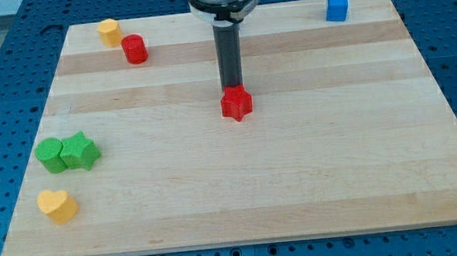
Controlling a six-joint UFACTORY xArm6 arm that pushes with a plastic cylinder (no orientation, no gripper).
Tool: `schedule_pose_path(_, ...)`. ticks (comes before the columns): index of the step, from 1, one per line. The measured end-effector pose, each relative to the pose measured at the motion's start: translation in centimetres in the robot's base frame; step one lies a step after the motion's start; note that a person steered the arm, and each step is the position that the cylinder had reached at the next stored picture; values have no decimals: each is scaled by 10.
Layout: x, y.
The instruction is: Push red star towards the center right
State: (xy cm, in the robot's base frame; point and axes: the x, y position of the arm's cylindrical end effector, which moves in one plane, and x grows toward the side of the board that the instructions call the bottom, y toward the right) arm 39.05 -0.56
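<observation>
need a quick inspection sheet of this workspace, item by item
surface: pale wooden board, flat, planks running left to right.
job's things: red star near the board's centre, slightly toward the view's top.
clutter: yellow block and red cylinder at the view's top left; blue cube at top right; two green blocks touching at the left edge; yellow heart at bottom left.
tool: no gripper; my tip sits at the red star's far edge, on its top side in the view.
cables: nothing seen.
surroundings: blue perforated table around the board.
</observation>
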Motion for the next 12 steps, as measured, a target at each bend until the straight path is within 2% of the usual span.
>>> schedule_pose_path(2,-10,-84)
schedule_pose_path(6,2,-99)
schedule_pose_path(8,30,-78)
schedule_pose_path(10,30,23)
schedule_pose_path(12,37,12)
